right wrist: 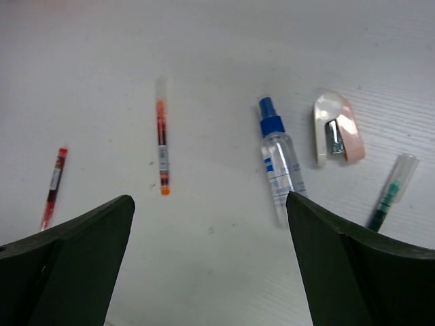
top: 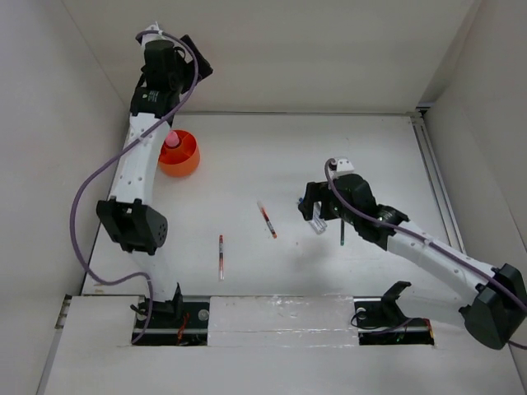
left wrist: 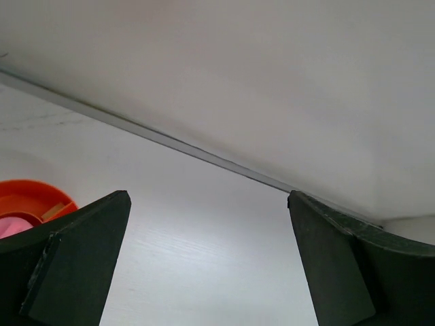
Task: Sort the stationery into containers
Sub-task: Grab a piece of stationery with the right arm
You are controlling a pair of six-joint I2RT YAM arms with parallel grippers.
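The orange cup (top: 179, 154) stands at the back left with a pink tube (top: 172, 140) in it; both show at the lower left of the left wrist view (left wrist: 30, 200), the tube (left wrist: 12, 227) inside. My left gripper (top: 196, 64) is open and empty, raised behind the cup near the back wall. Two red-white pens (top: 267, 219) (top: 221, 256) lie mid-table. My right gripper (top: 313, 210) is open and empty, hovering over the clear blue-capped bottle (right wrist: 280, 166). The dark green pen (right wrist: 391, 193) lies to its right. Both pens (right wrist: 162, 146) (right wrist: 53, 187) also show in the right wrist view.
A small white and pink piece with a metal part (right wrist: 338, 129) lies between the bottle and the green pen. White walls close the table at the back and both sides, with a rail (top: 432, 177) along the right edge.
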